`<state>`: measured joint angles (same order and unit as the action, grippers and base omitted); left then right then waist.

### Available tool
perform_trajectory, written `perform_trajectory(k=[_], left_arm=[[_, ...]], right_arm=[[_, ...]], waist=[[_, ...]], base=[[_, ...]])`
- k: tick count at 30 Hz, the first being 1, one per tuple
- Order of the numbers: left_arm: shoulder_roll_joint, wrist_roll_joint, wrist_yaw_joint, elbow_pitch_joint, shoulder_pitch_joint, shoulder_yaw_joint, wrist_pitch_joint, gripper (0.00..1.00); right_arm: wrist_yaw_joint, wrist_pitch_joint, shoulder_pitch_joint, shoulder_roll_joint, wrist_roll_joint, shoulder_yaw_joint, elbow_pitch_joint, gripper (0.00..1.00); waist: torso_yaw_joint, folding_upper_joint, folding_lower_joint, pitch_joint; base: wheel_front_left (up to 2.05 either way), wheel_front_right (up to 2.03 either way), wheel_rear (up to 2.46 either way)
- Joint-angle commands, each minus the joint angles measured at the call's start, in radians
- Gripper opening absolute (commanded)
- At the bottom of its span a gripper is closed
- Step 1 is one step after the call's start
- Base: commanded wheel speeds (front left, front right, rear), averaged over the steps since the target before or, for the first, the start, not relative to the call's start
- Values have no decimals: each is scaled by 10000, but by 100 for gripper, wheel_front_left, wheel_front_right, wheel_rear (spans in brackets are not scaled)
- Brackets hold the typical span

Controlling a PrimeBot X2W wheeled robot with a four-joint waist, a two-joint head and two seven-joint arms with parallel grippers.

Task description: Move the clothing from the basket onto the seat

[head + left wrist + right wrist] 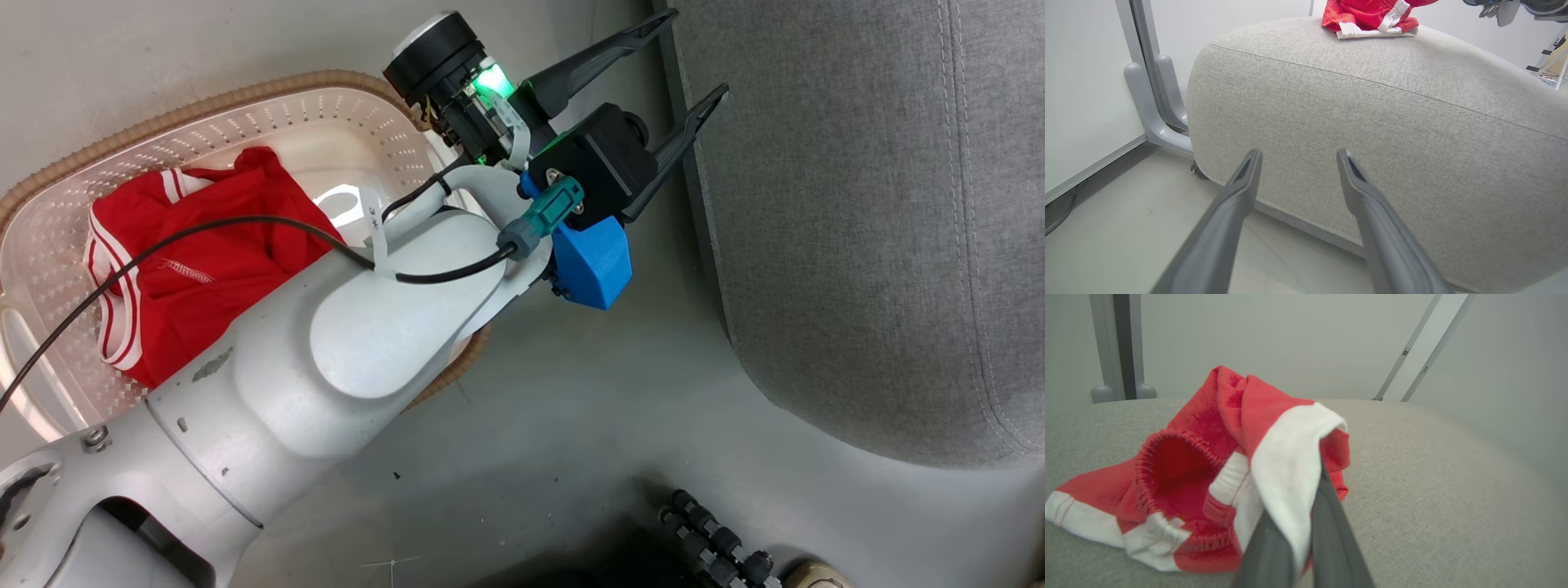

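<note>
A red garment with white stripes (204,261) lies in the cream basket (245,94) at the left of the head view. My left gripper (699,51) hangs open and empty between the basket and the grey seat (857,245). In the left wrist view its fingers (1298,153) point at the seat's side (1372,122). Another red and white garment (1372,16) rests on top of the seat. In the right wrist view my right gripper (1300,506) is shut on this garment's (1208,457) white-trimmed edge. Most of the cloth lies on the seat (1433,477).
My pale left forearm (351,327) with its black cable crosses over the basket's near right part. A grey metal post and foot (1151,102) stand beside the seat against a white wall. A dark ribbed object (718,539) sits on the floor at the head view's bottom.
</note>
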<state>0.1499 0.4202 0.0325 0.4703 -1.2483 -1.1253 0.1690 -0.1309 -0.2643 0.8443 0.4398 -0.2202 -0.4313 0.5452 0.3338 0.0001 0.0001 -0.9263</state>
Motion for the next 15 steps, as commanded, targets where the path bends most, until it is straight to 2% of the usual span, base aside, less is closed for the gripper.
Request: perform_trajectory(k=[1,4,5,6,7,15], left_arm=[[33,-4,33,-41,-88,-2,61,100],[28,31,38,-5,-67,-23,98,100],[20,53,42,13,-46,-32,100,100],[5,67,42,34,-21,-40,126,100],[-9,76,44,57,14,-46,169,100],[-273,288,76,361,487,-3,649,100]], right_arm=[[3,-2,-53,-61,-69,56,121,0],[3,-1,-108,-173,-225,270,391,1],[3,-1,-129,-132,-241,305,431,22],[3,-1,-168,-80,-261,323,446,98],[3,-1,-226,-50,-278,344,448,100],[3,-1,-1335,106,-38,319,-479,100]], waist=[[-7,-1,-1,29],[3,-1,-1,129],[3,-1,-1,170],[-1,-1,-1,220],[-5,-1,-1,279],[-182,-1,-1,1291]], base=[[0,0,0],[0,0,0],[0,0,0],[0,0,0],[0,0,0],[0,0,0]])
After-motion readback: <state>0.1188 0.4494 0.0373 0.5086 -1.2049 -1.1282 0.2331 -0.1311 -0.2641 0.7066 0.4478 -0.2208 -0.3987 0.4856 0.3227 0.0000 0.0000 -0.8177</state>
